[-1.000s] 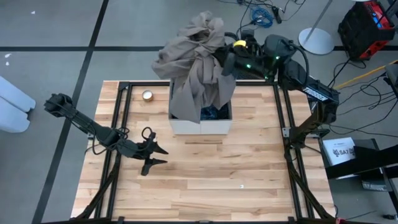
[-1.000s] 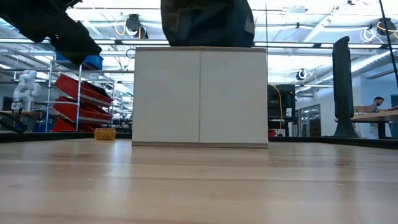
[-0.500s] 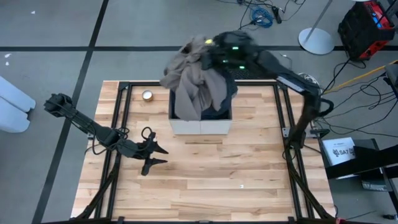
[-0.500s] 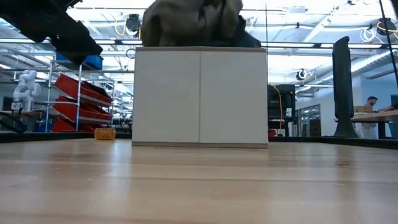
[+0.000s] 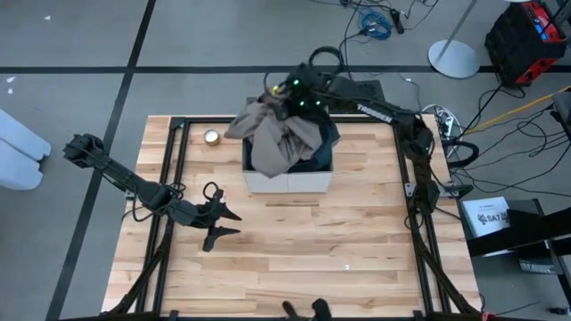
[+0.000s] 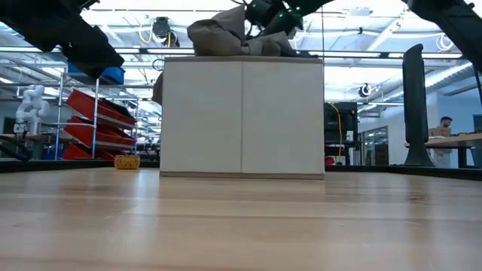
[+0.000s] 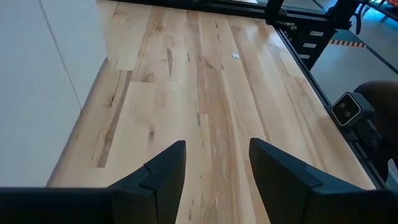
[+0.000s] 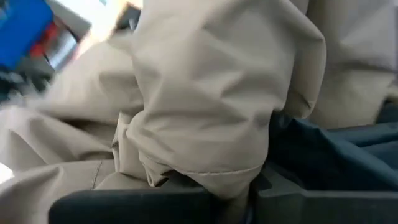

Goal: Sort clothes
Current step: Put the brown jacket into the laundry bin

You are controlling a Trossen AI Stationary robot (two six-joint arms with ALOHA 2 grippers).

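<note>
While the right gripper [image 5: 290,96] reaches over the far rim of the white fabric box [image 5: 287,181], the tan-brown garment [image 5: 278,135] lies bunched directly beneath and against it, heaped in the box and spilling over the rim toward the left arm's side, with a dark slate garment [image 8: 336,152] beside it. Cloth hides the right fingers, so their grip cannot be told; the left gripper [image 5: 225,224] rests spread over bare boards. Beyond the wooden table [image 5: 339,259] stand shelves with red bins [image 6: 90,124].
</note>
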